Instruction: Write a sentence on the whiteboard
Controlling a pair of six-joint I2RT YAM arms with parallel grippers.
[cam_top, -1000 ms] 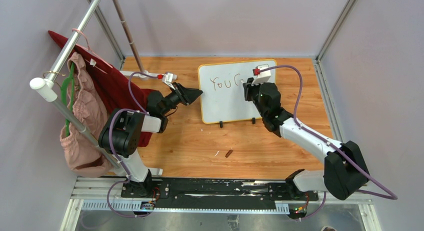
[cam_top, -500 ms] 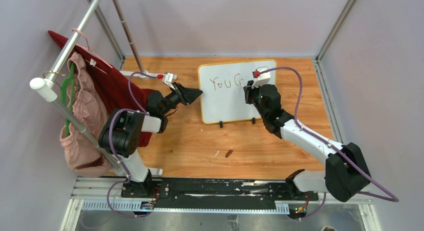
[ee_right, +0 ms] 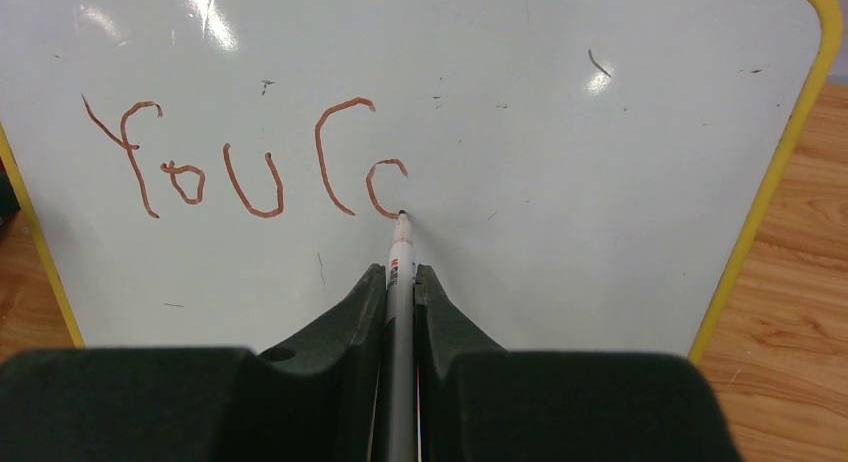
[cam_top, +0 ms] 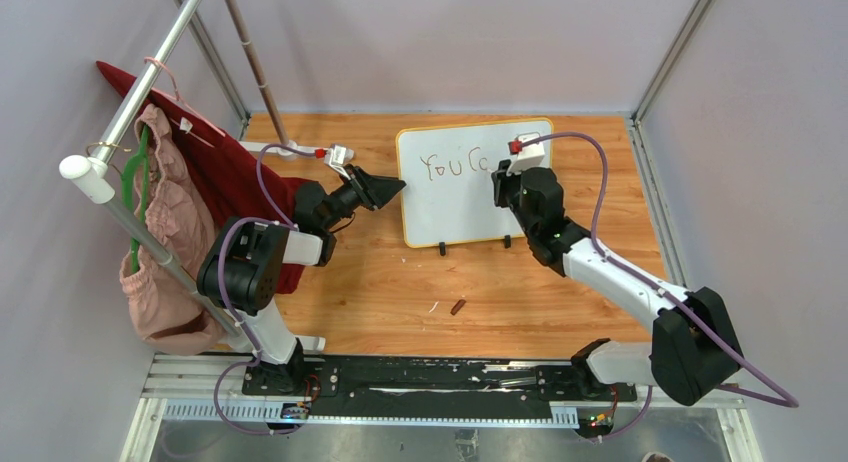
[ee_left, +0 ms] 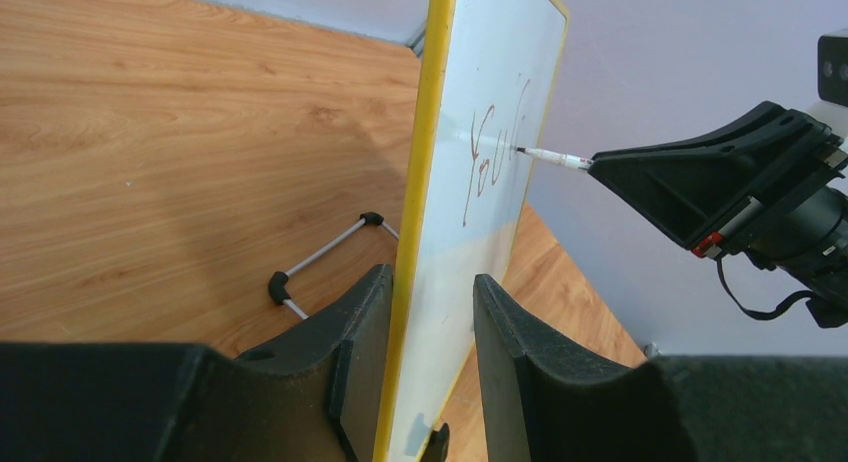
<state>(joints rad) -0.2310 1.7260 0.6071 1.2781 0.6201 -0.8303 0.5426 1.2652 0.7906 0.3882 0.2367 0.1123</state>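
Whiteboard, smooth, white, yellow-rimmed, stands upright on the wooden counter, its left edge clamped by the left end effector; the right end effector grips a thin marker touching the reddish sentence

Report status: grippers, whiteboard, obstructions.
Left gripper shut on edge of yellow-rimmed white rectangular whiteboard. Right gripper shut on thin white marker, tip on board. Reddish-brown handwritten sentence reads "You C" plus partial letter. Nothing blocking.

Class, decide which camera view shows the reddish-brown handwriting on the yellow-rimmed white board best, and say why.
Right wrist view: the reddish-brown handwriting faces the camera, large and legible, with the thin white marker touching the yellow-rimmed white board. Top external shows it small; left wrist shows it steeply foreshortened.
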